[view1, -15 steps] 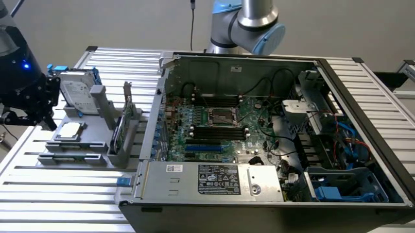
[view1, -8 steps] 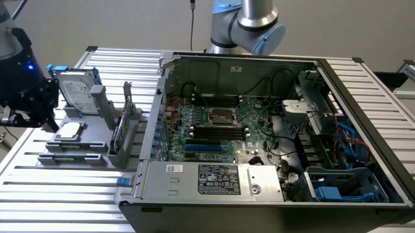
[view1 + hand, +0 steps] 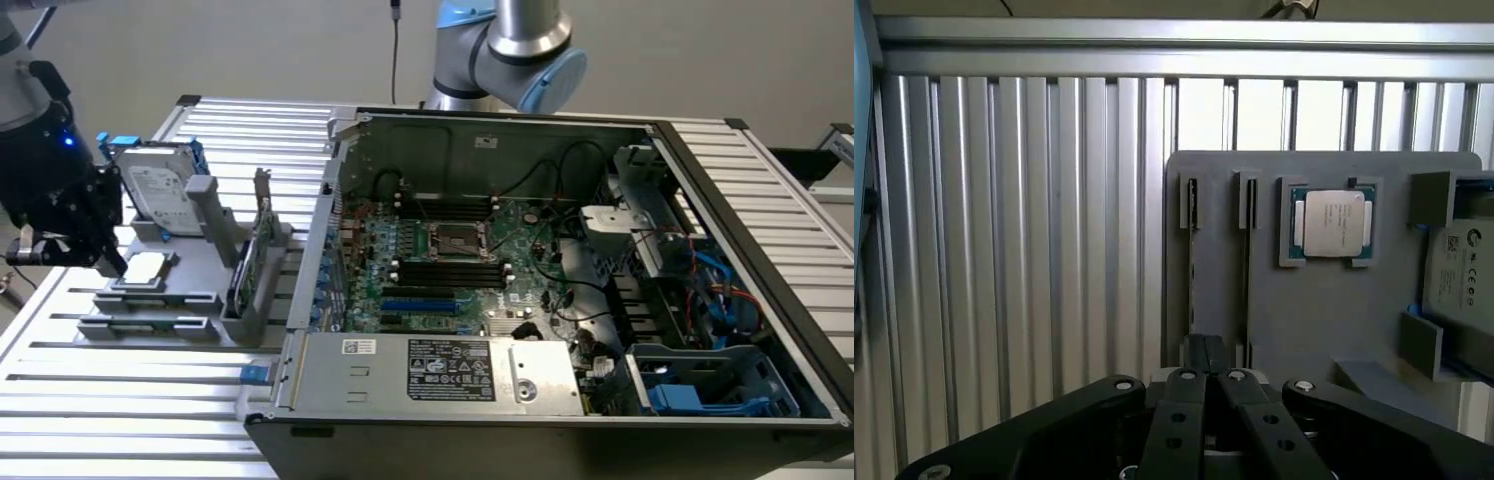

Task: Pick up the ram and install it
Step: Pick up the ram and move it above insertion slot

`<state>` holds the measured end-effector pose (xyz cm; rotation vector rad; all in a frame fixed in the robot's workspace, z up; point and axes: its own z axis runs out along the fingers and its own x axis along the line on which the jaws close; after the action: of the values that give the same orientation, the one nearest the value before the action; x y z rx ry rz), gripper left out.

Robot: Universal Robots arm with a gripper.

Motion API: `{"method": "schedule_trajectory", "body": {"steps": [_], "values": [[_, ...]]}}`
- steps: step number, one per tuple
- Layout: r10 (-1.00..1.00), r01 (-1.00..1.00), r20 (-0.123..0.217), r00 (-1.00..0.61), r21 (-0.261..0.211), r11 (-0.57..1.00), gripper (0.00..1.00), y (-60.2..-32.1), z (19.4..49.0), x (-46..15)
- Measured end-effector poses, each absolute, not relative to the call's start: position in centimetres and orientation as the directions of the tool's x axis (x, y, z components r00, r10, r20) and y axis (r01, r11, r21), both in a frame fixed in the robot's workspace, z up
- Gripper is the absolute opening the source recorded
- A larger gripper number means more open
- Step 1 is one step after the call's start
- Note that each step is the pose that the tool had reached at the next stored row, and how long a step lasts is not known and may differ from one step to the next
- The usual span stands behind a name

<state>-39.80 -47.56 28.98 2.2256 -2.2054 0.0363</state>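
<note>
So the pincer (image 3: 94, 255) is hanging over the exterior view's left end of the bench (image 3: 134, 400), right next to the grey holder (image 3: 200, 215) with the spare parts. From the wrist cam, the pincer (image 3: 1204, 350) is pressed together, its tips over the near edge of the holder (image 3: 1314, 310), roughly in line with two narrow slots (image 3: 1189, 205). I can't spot anything pinched between the tips.

On the holder there's the square silver processor (image 3: 144, 267) lying flat in its pocket (same chip (image 3: 1332, 222) on the wrist cam), with a hard drive (image 3: 158, 195) propped up behind it. A green card with a metal bracket (image 3: 247, 272) stands upright on the holder's case side.

As for the ram, it's on the holder. The holder's narrow slots each hold a thin green stick, and I can't make out whether a stick sits in the black slots (image 3: 451, 272) on the motherboard (image 3: 534, 230). The computer case (image 3: 467, 140) lies open on the bench (image 3: 1004, 250), well apart from the pincer.
</note>
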Motion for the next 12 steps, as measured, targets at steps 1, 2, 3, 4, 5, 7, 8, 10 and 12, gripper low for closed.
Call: {"method": "schedule_trajectory", "body": {"steps": [1,2,3,4,5,7,8,10,12], "values": [[-1.000,-1.000,0.022,0.009,-0.011,-0.010,0.11,-47.6,29.0,-39.8],[-1.000,-1.000,0.022,0.009,-0.010,-0.010,0.11,-47.6,29.0,-39.8],[-1.000,-1.000,0.022,0.009,-0.010,-0.009,0.12,-47.6,29.0,-39.8],[-1.000,-1.000,0.022,0.009,-0.011,-0.009,0.18,-47.6,28.9,-39.8],[-1.000,-1.000,0.022,0.009,-0.011,-0.009,0.24,-47.6,28.8,-39.8],[-1.000,-1.000,0.022,0.010,-0.011,-0.010,0.30,-47.7,28.5,-39.8],[-1.000,-1.000,0.022,0.010,-0.011,-0.010,0.30,-47.7,28.3,-39.8],[-1.000,-1.000,0.022,0.010,-0.011,-0.010,0.36,-47.7,27.9,-39.8],[-1.000,-1.000,0.022,0.011,-0.011,-0.011,0.36,-47.8,27.6,-39.8]]}}
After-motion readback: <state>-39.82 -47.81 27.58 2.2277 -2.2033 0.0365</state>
